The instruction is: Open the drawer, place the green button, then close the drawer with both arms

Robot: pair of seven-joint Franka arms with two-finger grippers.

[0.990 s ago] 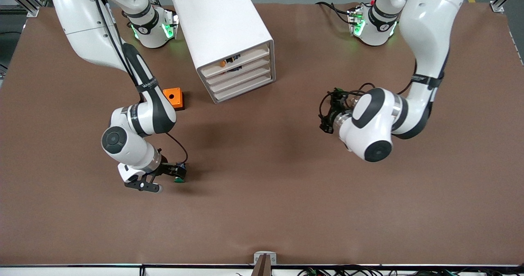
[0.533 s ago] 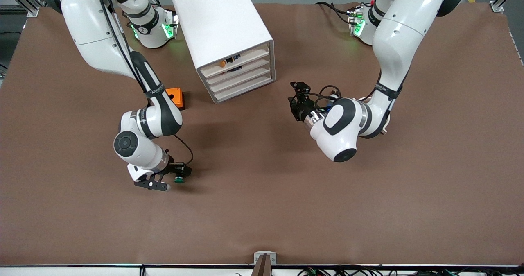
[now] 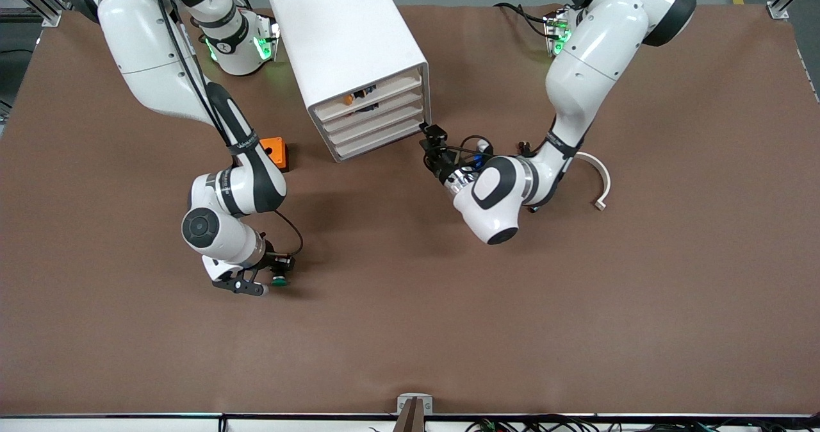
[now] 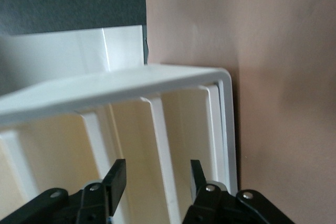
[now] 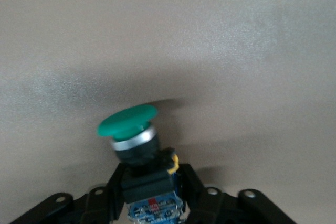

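The white cabinet (image 3: 346, 34) stands toward the robots' side of the table, its four drawers all shut. The drawer (image 3: 379, 125) is third from the top. My left gripper (image 3: 428, 138) is open at the cabinet's front corner toward the left arm's end. In the left wrist view (image 4: 156, 179) its fingers (image 4: 116, 181) straddle a white drawer front (image 4: 163, 145); I cannot tell which drawer. My right gripper (image 3: 277, 266) is shut on the button (image 3: 279, 281), low over the table near the front camera. The right wrist view (image 5: 152, 195) shows the green cap (image 5: 127, 120) and the black-and-blue body between the fingers.
An orange cube with a hole (image 3: 272, 152) sits beside the cabinet toward the right arm's end, close to the right forearm. A white curved piece (image 3: 599, 175) lies on the table toward the left arm's end. Small parts (image 3: 351, 97) show in the top drawer.
My left arm has swung toward the cabinet, bringing its gripper from the open table to the drawer fronts. My right gripper has shifted only slightly, with the button in it.
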